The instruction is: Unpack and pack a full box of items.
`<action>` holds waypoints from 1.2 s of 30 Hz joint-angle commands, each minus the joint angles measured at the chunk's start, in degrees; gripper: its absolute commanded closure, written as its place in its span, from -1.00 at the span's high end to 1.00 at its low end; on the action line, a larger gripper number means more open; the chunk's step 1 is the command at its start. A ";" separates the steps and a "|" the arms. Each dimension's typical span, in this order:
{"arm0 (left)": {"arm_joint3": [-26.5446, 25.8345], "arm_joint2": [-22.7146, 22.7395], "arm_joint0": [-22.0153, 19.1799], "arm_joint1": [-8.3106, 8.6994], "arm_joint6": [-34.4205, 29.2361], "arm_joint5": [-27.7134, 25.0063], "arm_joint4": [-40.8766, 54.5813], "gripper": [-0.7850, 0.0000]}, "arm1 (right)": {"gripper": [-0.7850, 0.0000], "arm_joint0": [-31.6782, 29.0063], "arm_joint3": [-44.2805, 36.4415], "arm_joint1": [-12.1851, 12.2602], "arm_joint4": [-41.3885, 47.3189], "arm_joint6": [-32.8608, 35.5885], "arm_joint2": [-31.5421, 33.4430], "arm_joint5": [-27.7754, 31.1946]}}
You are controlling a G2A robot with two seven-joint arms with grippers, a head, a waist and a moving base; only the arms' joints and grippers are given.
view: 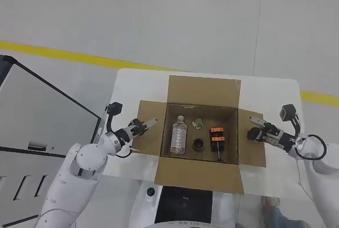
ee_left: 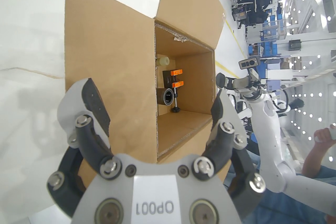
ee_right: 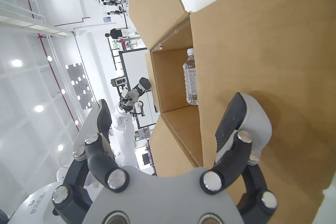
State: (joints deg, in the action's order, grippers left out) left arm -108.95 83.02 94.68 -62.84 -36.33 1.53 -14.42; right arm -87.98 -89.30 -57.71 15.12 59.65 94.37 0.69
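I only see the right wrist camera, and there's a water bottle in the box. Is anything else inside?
Observer: Yes, an orange-and-black clamp lies by the wall opposite the bottle.
Operator: Anything between them?
Observer: A dark ring, and a small pale piece farther from the robot.
Operator: Is the other arm holding something?
Observer: No, the left gripper hovers over the flap on the bottle's side, jaws open and empty.

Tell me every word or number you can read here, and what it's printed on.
"OP001", upside down, on a white label at the base of the left gripper.
Marks on the end face of the dark cylinder, inside the box: too small to read.
Water bottle: no print shows.
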 commanded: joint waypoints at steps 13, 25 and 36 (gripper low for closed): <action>4.83 -5.04 -1.65 -0.63 1.50 -0.15 3.08 1.00 | 1.00 3.86 3.11 -0.43 -0.69 0.39 -7.40 -1.29; 2.01 -2.95 -0.47 -0.35 1.88 -0.92 5.21 1.00 | 1.00 3.30 -3.60 0.80 -0.74 0.72 -1.24 -1.85; -6.00 1.66 0.91 -0.28 1.82 0.12 16.82 1.00 | 1.00 10.88 -19.14 1.59 1.95 6.74 -1.98 -5.74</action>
State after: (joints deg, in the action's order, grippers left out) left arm -114.51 84.72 95.49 -63.03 -35.05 1.84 0.77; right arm -78.83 -107.81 -56.11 16.36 66.09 93.22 -4.54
